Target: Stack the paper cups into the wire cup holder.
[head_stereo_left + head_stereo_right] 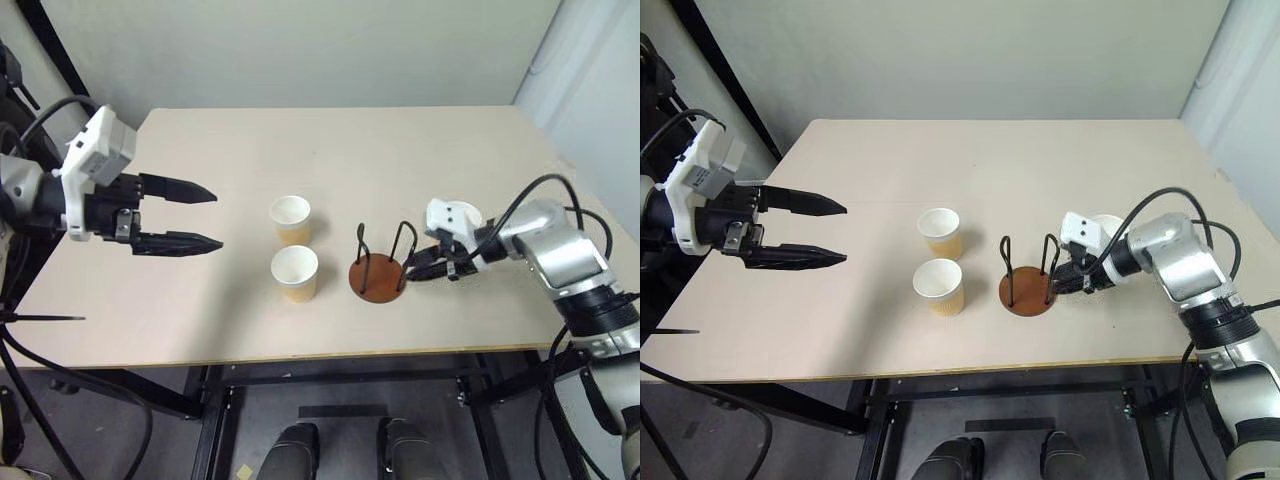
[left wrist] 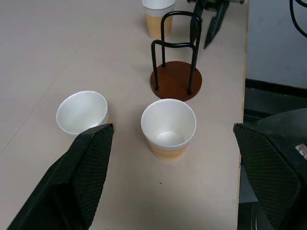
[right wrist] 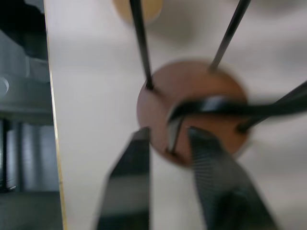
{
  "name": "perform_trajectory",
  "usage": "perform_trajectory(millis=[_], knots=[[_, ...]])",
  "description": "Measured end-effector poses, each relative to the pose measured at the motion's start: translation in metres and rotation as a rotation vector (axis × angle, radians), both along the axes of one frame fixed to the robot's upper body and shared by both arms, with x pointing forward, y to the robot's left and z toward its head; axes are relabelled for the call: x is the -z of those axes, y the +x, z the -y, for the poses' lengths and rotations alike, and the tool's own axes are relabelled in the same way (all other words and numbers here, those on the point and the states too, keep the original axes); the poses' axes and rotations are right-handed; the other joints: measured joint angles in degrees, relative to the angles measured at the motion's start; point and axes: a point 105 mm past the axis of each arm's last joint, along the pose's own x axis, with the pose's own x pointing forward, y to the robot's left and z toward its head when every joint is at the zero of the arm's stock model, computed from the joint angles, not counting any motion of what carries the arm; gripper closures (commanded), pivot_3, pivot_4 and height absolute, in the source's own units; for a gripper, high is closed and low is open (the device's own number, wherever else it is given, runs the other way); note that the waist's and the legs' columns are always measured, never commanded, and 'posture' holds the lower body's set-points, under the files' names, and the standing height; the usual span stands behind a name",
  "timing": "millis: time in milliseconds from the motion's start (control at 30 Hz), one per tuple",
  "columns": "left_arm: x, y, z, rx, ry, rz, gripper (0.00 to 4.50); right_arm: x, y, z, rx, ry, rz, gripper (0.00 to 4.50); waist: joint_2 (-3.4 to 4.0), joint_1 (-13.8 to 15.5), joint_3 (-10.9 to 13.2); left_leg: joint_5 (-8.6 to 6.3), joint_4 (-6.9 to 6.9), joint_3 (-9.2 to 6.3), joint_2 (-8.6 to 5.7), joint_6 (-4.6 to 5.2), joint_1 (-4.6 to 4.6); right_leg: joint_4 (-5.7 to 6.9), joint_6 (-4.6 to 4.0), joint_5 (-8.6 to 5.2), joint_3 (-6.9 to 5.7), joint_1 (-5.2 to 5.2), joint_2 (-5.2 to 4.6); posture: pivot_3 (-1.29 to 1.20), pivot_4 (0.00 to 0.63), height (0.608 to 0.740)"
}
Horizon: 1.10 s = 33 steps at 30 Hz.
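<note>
1. A pale table point(image 1: 330, 170) stands against a plain light wall, and everything I work with sits on its near half.
2. The holder point(image 1: 378, 277) stands near the table's middle, toward the front edge: a brown disc with two black wire loops, upright and with no cup inside.
3. Two cups point(image 1: 294, 272) stand upright just at its 9 o'clock, one behind the other point(image 1: 290, 219), apart from each other and from the holder. A third cup point(image 2: 158, 15) stands at the holder's 3 o'clock, behind my right arm.
4. My left claw point(image 1: 200, 218) hangs above the table well out at the cups' 9 o'clock, fingers spread wide, holding nothing.
5. My right claw point(image 1: 412, 268) sits low at the holder's 3 o'clock, its tips right at the wire loop; the fingers stand partly parted, one wire post between them, pinching nothing that I can make out.
6. I judge no cup is stacked yet; the step in hand looks like letting go of the holder once it is set.
7. To do it well, I would open fully before backing off, so a finger does not snag the wire and tip it.
8. Then I would take the nearest cup by its wall and lower it straight down between the loops.
</note>
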Motion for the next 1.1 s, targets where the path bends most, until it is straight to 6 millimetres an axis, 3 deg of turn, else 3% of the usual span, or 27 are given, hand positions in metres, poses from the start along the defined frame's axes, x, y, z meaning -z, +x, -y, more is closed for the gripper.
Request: perform_trajectory(millis=[167, 233, 367, 500, 633, 733, 867, 1100], knots=[[0.000, -0.001, 0.002, 0.003, 0.005, 0.006, 0.20, 0.001, 0.002, 0.003, 0.010, -0.018, 0.016, 0.51, -0.01, 0.01, 0.00, 0.01, -0.13, 0.00, 0.01, 0.05, -0.04, -0.19, 0.02, -0.01, -0.03, 0.00, 0.01, 0.00, 0.150, 0.740], [-0.001, -0.001, 0.003, 0.005, 0.008, 0.011, 0.20, 0.002, 0.001, 0.011, 0.025, -0.036, 0.018, 0.04, -0.01, 0.03, 0.00, 0.00, -0.16, 0.00, 0.01, 0.09, -0.05, -0.24, 0.03, -0.03, -0.03, 0.00, 0.00, 0.00, 0.150, 0.740], [0.002, 0.000, 0.002, -0.013, 0.001, -0.001, 0.20, 0.000, -0.009, 0.035, 0.057, -0.075, 0.000, 0.04, 0.00, 0.44, 0.00, -0.08, -0.15, 0.00, 0.00, 0.11, -0.16, -0.26, 0.11, -0.15, -0.05, -0.03, 0.00, 0.00, 0.150, 0.740], [0.003, 0.001, 0.002, -0.018, -0.010, -0.002, 0.20, -0.030, -0.015, 0.054, 0.080, -0.084, 0.067, 0.04, -0.02, 0.48, -0.01, -0.12, -0.13, 0.00, 0.01, 0.09, -0.17, -0.25, 0.17, -0.19, -0.06, -0.03, 0.00, 0.00, 0.150, 0.740], [0.002, 0.002, 0.004, -0.013, -0.025, 0.004, 0.20, -0.066, -0.001, 0.059, 0.113, -0.077, 0.205, 0.04, -0.02, 0.01, -0.01, -0.08, -0.15, 0.01, 0.03, 0.12, 0.02, -0.16, 0.15, -0.17, -0.02, 0.04, 0.01, 0.00, 0.150, 0.740], [0.000, 0.004, 0.005, -0.006, -0.036, 0.016, 0.20, -0.079, 0.015, 0.073, 0.161, -0.130, 0.302, 0.04, -0.02, 0.05, -0.01, -0.05, -0.15, -0.05, 0.04, 0.14, 0.08, -0.14, 0.14, -0.17, -0.04, 0.10, 0.01, 0.00, 0.150, 0.740], [-0.001, 0.005, 0.005, -0.007, -0.041, 0.026, 0.20, -0.065, 0.029, 0.084, 0.167, -0.225, 0.317, 0.04, -0.01, 0.07, -0.01, -0.06, -0.16, -0.05, 0.04, 0.16, 0.05, -0.17, 0.14, -0.16, -0.05, 0.08, 0.00, 0.00, 0.150, 0.740], [-0.001, 0.005, 0.005, -0.011, -0.041, 0.028, 0.20, -0.046, 0.046, 0.082, 0.102, -0.336, 0.321, 0.04, 0.01, 0.06, 0.01, -0.12, -0.21, -0.04, 0.07, 0.20, 0.00, -0.20, 0.20, -0.19, -0.09, 0.01, 0.00, 0.00, 0.150, 0.740]])
